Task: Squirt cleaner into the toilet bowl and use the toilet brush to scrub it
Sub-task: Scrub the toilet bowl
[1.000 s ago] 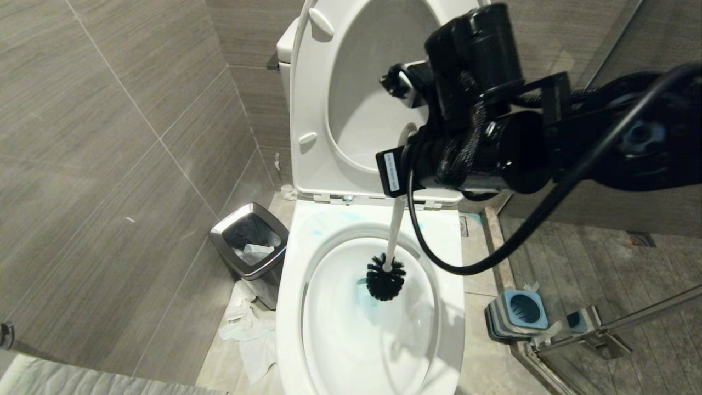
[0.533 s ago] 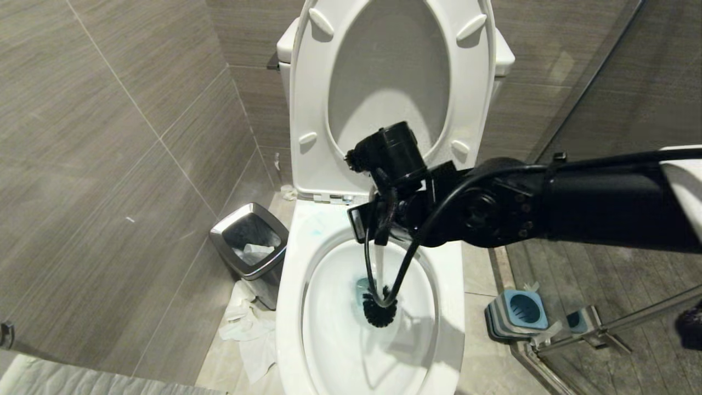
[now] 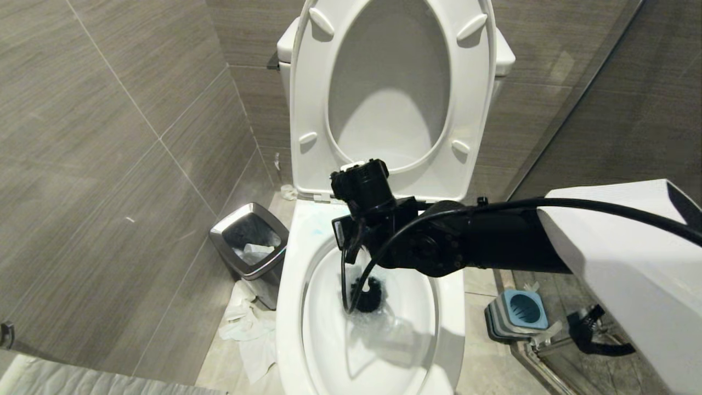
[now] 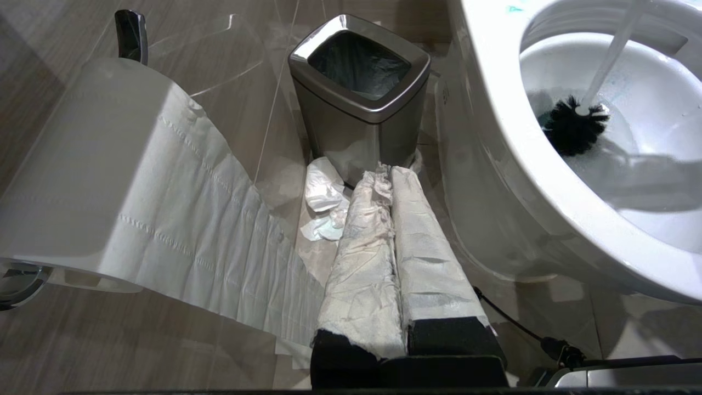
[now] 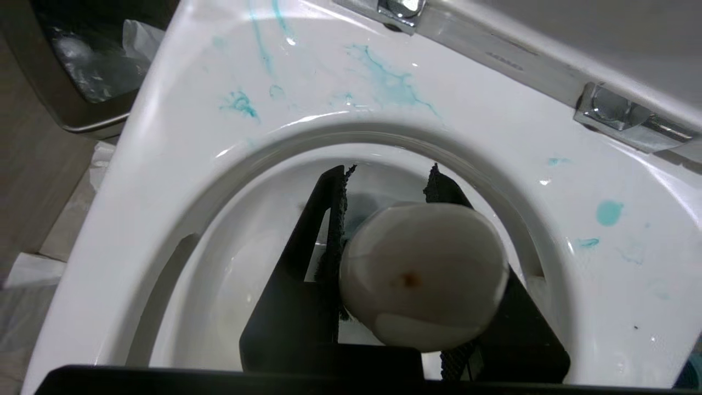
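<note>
Dropped lower into the bowl (image 3: 452,307) since before, right gripper (image 5: 384,219) clamped on the brush (image 4: 573,131) handle to scrub; left gripper (image 4: 392,181) shut, idle.

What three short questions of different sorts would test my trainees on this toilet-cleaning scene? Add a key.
1. True or false: the brush head is inside the bowl.
2. Which hand holds the brush? A. left hand B. right hand C. neither
3. Fill in: the steel bin stands on the floor to the robot's ____ of the bowl.

Key:
1. True; the black bristles sit low in the basin.
2. B; the right hand is shut on the white handle, while the left hand points at the floor near the bin, away from the brush.
3. Left.
</note>
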Motion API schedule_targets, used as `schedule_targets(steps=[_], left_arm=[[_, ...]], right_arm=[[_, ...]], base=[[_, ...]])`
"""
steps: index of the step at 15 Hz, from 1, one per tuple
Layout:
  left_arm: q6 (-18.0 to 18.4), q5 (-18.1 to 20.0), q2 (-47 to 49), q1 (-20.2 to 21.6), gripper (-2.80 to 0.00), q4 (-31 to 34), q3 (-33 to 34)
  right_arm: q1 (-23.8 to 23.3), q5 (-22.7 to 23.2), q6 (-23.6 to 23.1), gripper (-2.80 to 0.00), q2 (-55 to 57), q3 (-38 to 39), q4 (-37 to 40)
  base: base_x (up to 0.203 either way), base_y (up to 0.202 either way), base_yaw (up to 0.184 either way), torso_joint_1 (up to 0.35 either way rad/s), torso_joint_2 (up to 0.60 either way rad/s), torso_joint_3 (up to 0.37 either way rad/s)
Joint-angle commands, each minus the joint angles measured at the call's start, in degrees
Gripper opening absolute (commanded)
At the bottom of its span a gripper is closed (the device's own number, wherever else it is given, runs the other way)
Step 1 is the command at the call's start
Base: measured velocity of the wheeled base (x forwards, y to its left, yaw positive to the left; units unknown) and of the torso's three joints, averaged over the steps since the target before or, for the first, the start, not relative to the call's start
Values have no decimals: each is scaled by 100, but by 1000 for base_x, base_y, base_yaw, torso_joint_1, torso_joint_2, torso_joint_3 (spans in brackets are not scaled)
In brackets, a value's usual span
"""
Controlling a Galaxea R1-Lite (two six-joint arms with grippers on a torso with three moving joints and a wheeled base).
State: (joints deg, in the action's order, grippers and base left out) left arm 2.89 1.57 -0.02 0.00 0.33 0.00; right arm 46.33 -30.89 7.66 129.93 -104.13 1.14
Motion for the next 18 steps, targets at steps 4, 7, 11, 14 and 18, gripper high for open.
schedule_targets(steps=[4,7,11,14,18], left_arm=[[1,1,2,0,-280,2,9],[1,1,2,0,-280,2,9],[1,1,2,0,-280,2,9],[1,1,2,0,-280,2,9],[1,1,2,0,-280,2,9]], right_arm=[[7,-31,-185,-280,-948,-19,273],[7,-31,-144,-280,-719,49,247],[14,-38,-71,-280,-50,-65,161],[7,-172,43,-280,278,-63,-79],[45,-165,39,-280,-436,-1,-56]], base=[[0,0,0,0,0,0],[0,0,0,0,0,0],[0,0,0,0,0,0],[0,0,0,0,0,0],[0,0,0,0,0,0]])
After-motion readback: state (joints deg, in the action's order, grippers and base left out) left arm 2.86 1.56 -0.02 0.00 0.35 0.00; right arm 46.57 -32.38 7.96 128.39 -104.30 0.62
